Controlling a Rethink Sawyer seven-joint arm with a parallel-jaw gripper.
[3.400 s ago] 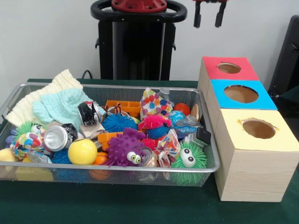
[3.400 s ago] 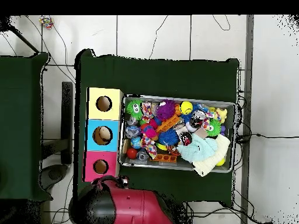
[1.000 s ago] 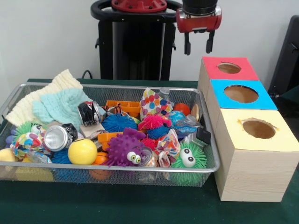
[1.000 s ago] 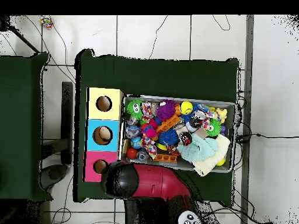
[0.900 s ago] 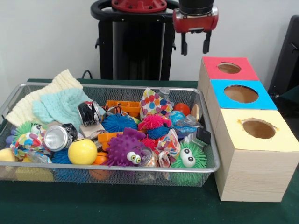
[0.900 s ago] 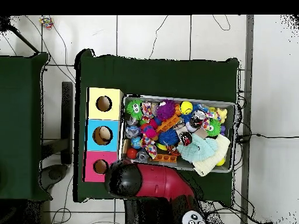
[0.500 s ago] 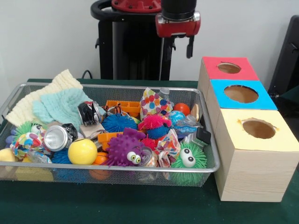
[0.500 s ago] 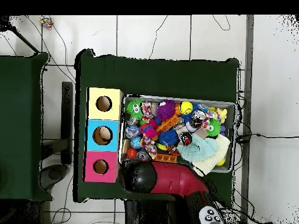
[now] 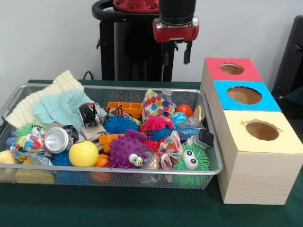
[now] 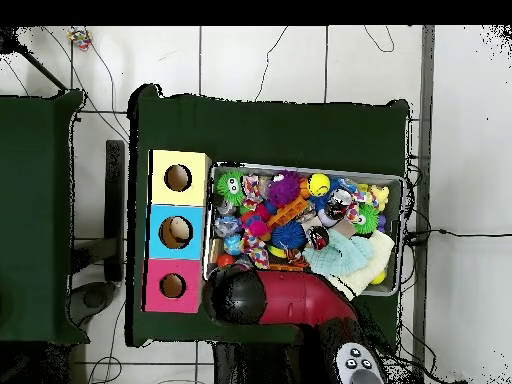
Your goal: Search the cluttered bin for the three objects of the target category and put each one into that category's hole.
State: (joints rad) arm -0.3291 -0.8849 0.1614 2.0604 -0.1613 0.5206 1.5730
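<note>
Front view: the claw (image 9: pixel 175 54) hangs high over the far rim of the bin (image 9: pixel 142 90), its two prongs apart and nothing between them.
Overhead view: the arm (image 10: pixel 290 300) covers the bin's edge on the robot's side, so the claw itself is hidden there.
Progress: by my reckoning nothing is sorted yet; the red box (image 9: pixel 230 71), blue box (image 9: pixel 244 97) and yellow box (image 9: pixel 259 135) each show an open hole, and I can't see anything inside them.
Left to do: all three picks and drops, as far as I can judge.
Target category: not told, so I can't say which toys count.
Candidates: spiky balls lie thick in the pile, a purple one with eyes (image 9: pixel 125 152), a green one with eyes (image 9: pixel 190 163), a pink one (image 9: pixel 155 124) and a blue one (image 9: pixel 120 125).
Where they lie: from the claw, the pink ball is low at 6 o'clock, the purple at 7, the green at 5, all well apart from it.
Other clutter: knit cloths (image 9: pixel 52 104) at the bin's 10 o'clock corner, a yellow ball (image 9: pixel 83 153), a can (image 9: pixel 57 140).
</note>
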